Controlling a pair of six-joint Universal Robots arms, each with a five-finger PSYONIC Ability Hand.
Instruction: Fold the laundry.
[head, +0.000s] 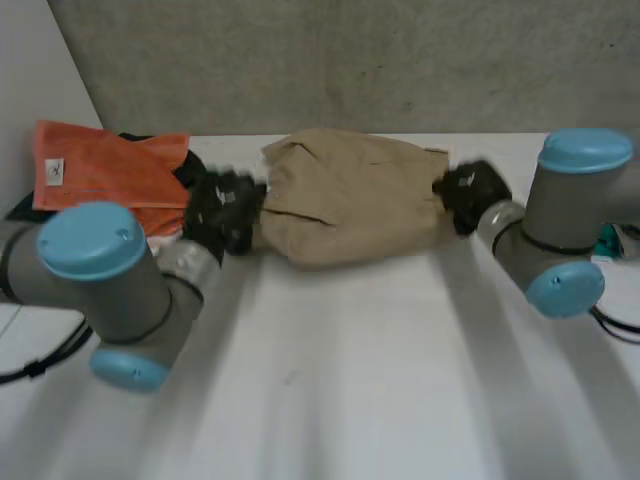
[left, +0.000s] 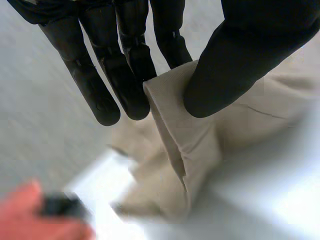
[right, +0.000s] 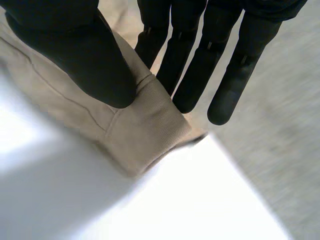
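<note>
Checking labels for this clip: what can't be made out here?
Head view: what type the tan garment is, bunched between the left hand and right hand, each pinching an end.
Head view: the teal thing, hidden by the right arm and cut by the edge.
Head view: the label on the orange cloth, print too small.

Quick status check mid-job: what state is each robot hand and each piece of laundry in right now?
Left robot hand: shut, thumb and fingers pinching a folded edge at one end of the beige garment.
Right robot hand: shut, pinching the garment's ribbed hem at the other end.
Beige garment: bunched, not neatly folded, held at both ends.
Orange cloth: lying loose beyond the left arm, in neither hand.
</note>
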